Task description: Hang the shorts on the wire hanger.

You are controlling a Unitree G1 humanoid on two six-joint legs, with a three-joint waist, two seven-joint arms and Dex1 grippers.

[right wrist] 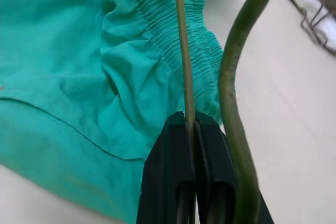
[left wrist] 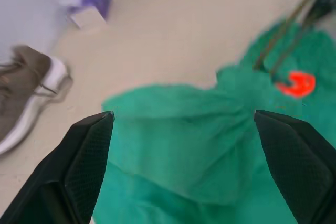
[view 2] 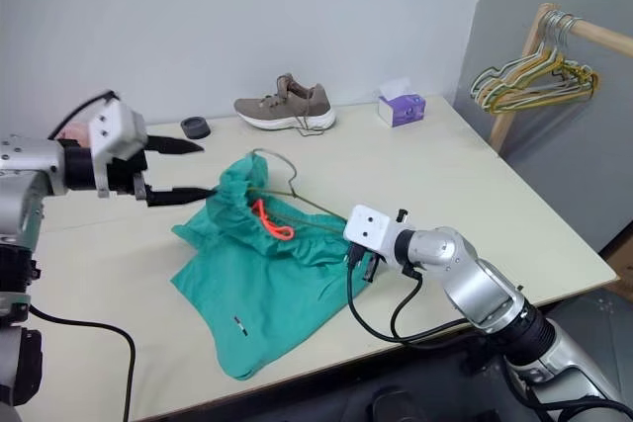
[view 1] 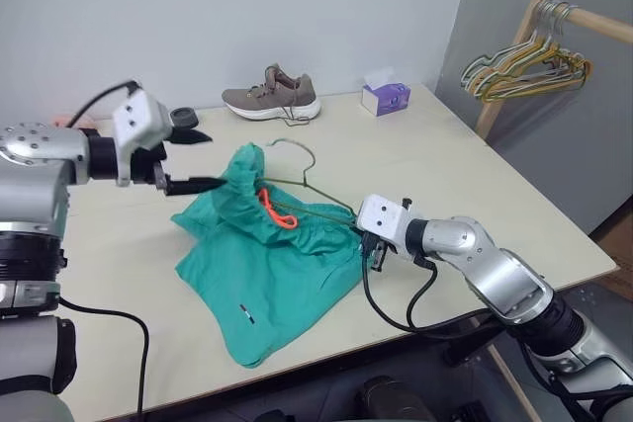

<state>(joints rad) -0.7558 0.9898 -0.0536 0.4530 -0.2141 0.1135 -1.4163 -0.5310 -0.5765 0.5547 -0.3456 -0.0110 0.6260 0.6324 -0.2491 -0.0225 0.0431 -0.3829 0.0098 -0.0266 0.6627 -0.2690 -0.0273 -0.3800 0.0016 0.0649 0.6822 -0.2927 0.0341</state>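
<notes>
the shorts (view 1: 262,279) lie near the table's (view 1: 475,180) front edge, waistband bunched toward the middle, the wire hanger (view 1: 307,183) threaded through it with its hook toward the back edge. the right wrist view shows the right gripper (right wrist: 190,124) clenched on the hanger's wire beside the elastic. the head views show the left gripper (view 1: 198,159) spread wide, holding nothing, one finger tip at the raised waistband. a shoe (view 1: 271,98) sits at the back edge.
</notes>
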